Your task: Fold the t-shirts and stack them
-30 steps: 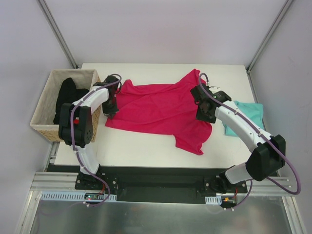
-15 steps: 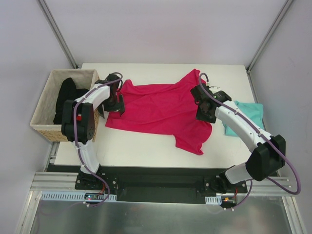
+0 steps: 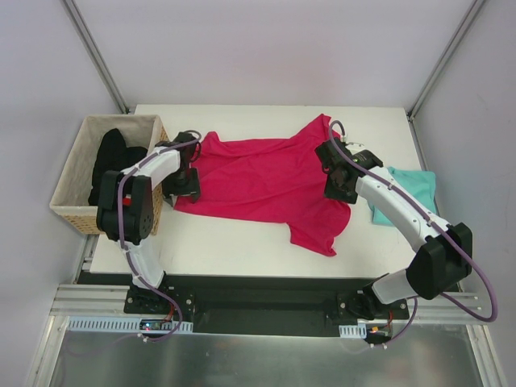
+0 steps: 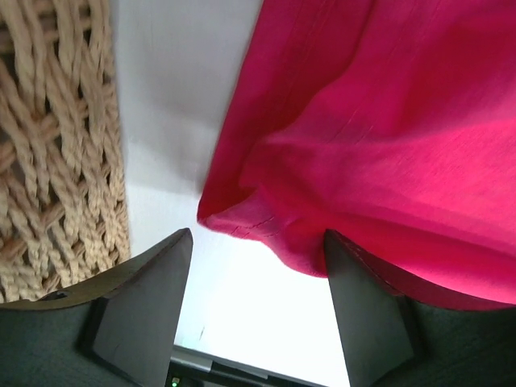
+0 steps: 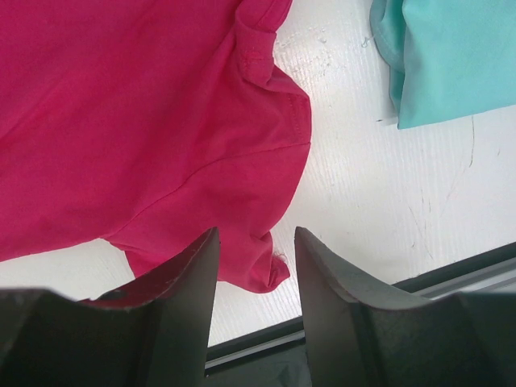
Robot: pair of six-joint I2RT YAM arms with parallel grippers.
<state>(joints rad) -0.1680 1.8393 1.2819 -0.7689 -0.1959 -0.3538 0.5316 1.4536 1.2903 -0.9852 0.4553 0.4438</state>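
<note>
1. Two t-shirts lie on the white table (image 3: 226, 242). One is a bright magenta-pink cloth short-sleeved t-shirt (image 3: 258, 173); the other is a plain teal-turquoise cloth t-shirt (image 3: 411, 189).
2. The pink shirt is spread open and wrinkled across the middle of the table, with one sleeve pointing toward the near edge.
3. The teal shirt sits as a compact folded piece near the table's right edge. It is apart from the pink one.
4. One woven wicker basket (image 3: 76, 219) stands at the table's left side, and one black garment (image 3: 109, 157) is inside it.
5. There are two grippers. The left gripper (image 4: 256, 306) is just beside the basket, over the pink shirt's left corner. Its fingers are spread wide and hold nothing.
6. The right gripper (image 5: 256, 274) hangs over the pink shirt's right sleeve, with the teal shirt off to one side. Its fingers stand apart with a narrower gap, and no cloth is pinched between them.
</note>
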